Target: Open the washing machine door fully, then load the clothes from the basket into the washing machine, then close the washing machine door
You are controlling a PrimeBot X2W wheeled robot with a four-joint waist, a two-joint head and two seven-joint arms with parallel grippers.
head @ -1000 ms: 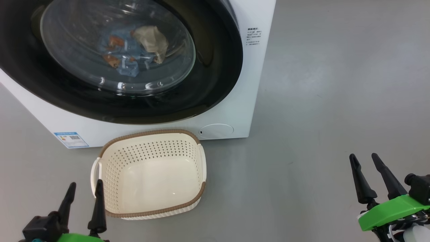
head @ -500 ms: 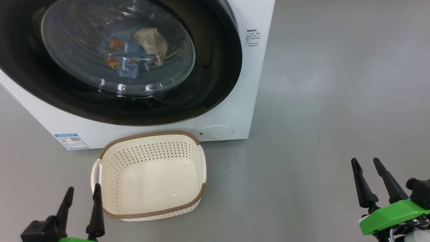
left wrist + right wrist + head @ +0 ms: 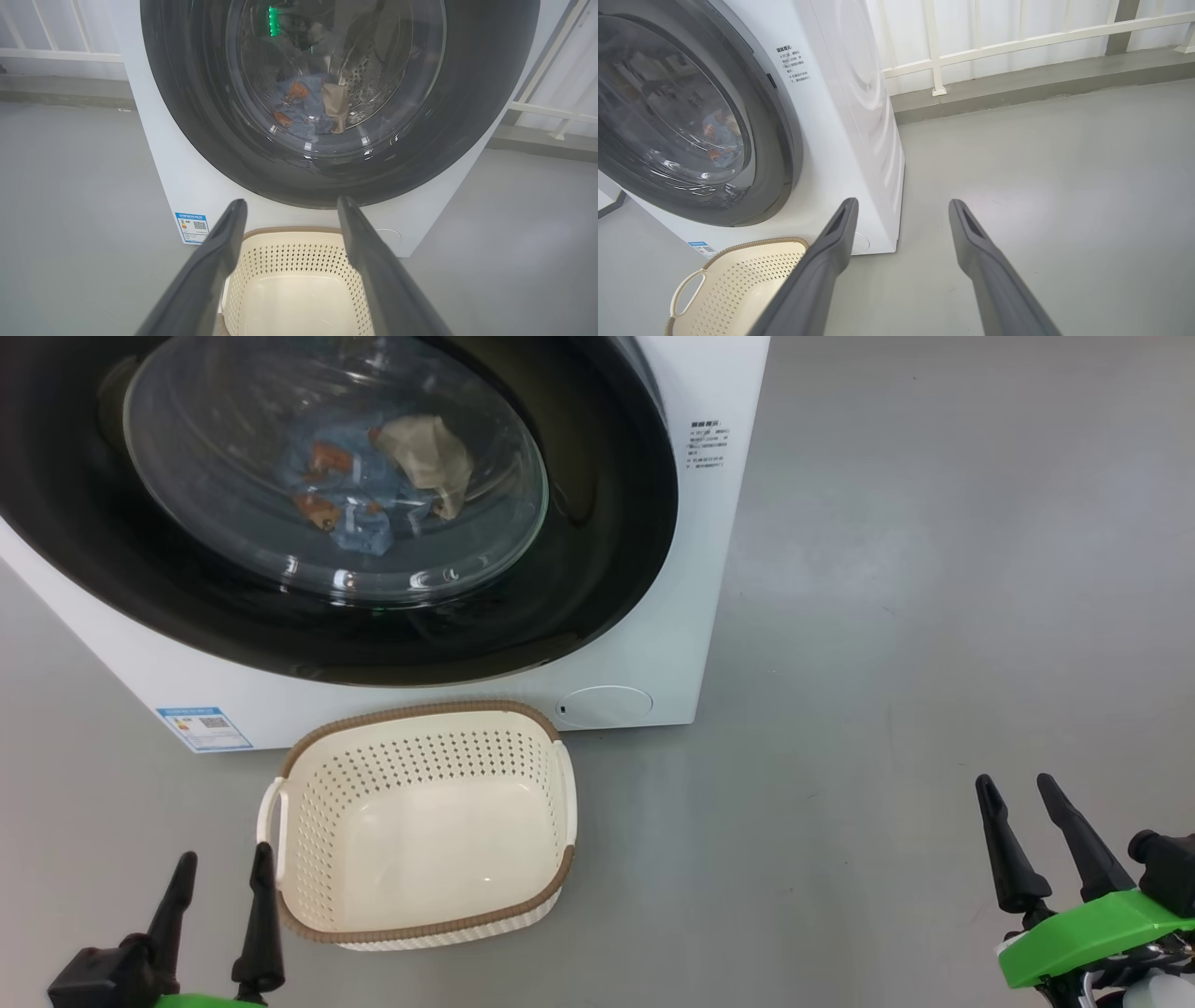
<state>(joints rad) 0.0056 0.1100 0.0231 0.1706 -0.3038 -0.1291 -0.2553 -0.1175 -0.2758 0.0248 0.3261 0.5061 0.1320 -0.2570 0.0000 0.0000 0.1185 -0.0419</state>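
The left gripper (image 3: pixel 226 854) sits at the lower left of the head view, its two dark fingers spread wide with nothing between them. The basket (image 3: pixel 420 707) stands on the grey floor (image 3: pixel 887 616) at its 2 o'clock, just beside it. The right finger overlaps the basket's left rim in that view, and whether they touch cannot be told. The basket's bare cream bottom shows. In the left wrist view the basket lies low between the fingers, with the washing machine door (image 3: pixel 602 551) at 12 o'clock beyond it.

The door is shut flat against the front of the washing machine (image 3: pixel 714 541). The clothes (image 3: pixel 373 513), light blue with orange figures plus a beige piece, lie behind its glass in the drum. The basket stands just before the machine, between a blue label sticker (image 3: pixel 203 728) and a round cap (image 3: pixel 605 706).

The right gripper (image 3: pixel 1013 780), at the lower right, is likewise wide open and holds nothing. It is well apart from the basket at its 9 o'clock and the door at its 10 o'clock.

Against a second ago, the whole head view has slipped slightly down and right, so the camera has moved. Both grippers show a little lower in it, the left one also a touch further left. Door, clothes and basket lie as before.
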